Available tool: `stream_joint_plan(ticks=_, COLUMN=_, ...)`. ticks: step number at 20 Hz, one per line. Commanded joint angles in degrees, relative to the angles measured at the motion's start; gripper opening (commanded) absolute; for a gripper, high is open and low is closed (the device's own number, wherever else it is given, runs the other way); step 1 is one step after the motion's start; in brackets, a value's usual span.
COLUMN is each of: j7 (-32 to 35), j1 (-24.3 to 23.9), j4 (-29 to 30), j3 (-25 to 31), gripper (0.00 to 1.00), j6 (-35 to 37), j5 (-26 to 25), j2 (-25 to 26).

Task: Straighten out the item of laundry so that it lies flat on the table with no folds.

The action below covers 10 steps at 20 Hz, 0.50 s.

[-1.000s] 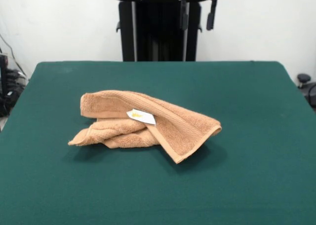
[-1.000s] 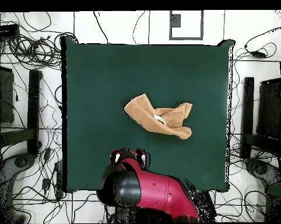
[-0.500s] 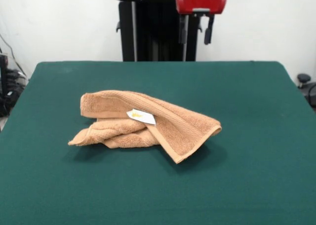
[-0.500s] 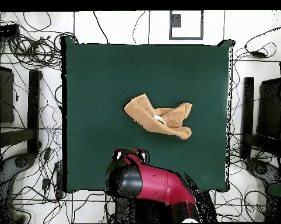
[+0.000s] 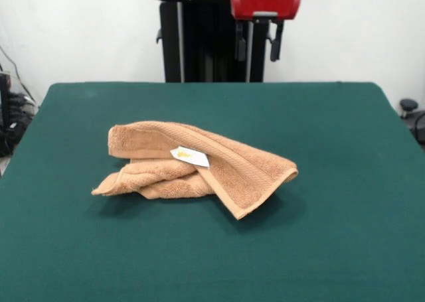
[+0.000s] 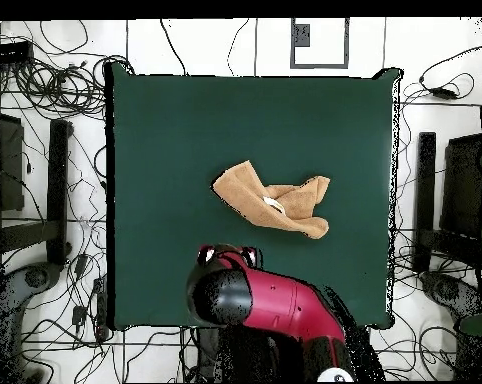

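The item of laundry (image 5: 199,164), a light-brown terry towel (image 6: 275,200), lies bunched and folded over itself near the middle of the green table (image 5: 332,182). A white tag with yellow print (image 5: 190,156) shows on top of it. My gripper (image 5: 256,44) hangs open high above the table's far edge, well behind the towel and apart from it, with nothing between its two dark fingers. In the overhead view the gripper (image 6: 226,254) sits just below the towel's lower left side, at the end of the red arm.
Bare green cloth (image 6: 185,130) surrounds the towel on all sides. Cables and dark stands (image 6: 45,200) lie on the floor around the table. The black pedestal (image 5: 206,43) stands behind the table's far edge.
The gripper has come lower into the front view and shifted slightly left. In the overhead view the arm has swung towards the towel. The towel has not moved.
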Motion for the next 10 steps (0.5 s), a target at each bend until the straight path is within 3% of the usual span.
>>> stream_joint_plan(ticks=1, j7=5.17, j1=1.23, j4=-8.99, j3=2.89, gripper=1.0, j6=10.59, j5=-0.13, j2=-0.57)
stream_joint_plan(ticks=10, j7=5.59, j1=0.8, j4=-14.62, j3=3.47, gripper=1.0, j6=9.83, j5=-0.82, j2=3.54)
